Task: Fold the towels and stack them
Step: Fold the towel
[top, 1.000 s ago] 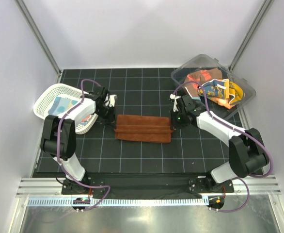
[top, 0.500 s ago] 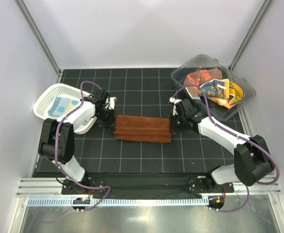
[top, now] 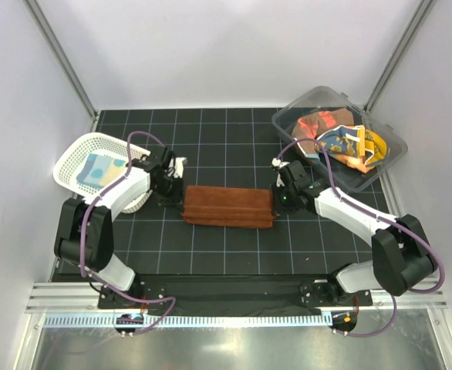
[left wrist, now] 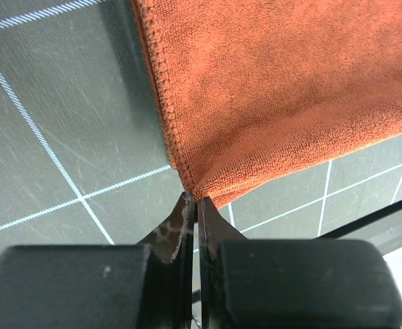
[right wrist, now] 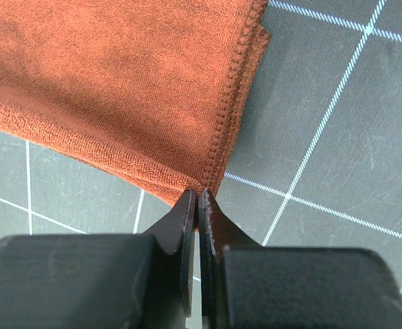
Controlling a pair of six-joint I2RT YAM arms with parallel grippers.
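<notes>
- On the black grid mat (top: 226,247), far right: a clear bin (top: 318,96) holding crumpled bright towels (top: 342,140);
- mid-mat: a folded rust-brown towel (top: 227,206), lying flat;
- left gripper (left wrist: 192,202): fingers clenched, tips touching the towel's left corner;
- right gripper (right wrist: 196,199): clenched likewise, at the right corner.

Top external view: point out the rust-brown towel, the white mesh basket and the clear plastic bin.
rust-brown towel (top: 227,206), top external view, middle of the cloth.
white mesh basket (top: 66,154), top external view, left rim.
clear plastic bin (top: 330,99), top external view, far wall.
</notes>
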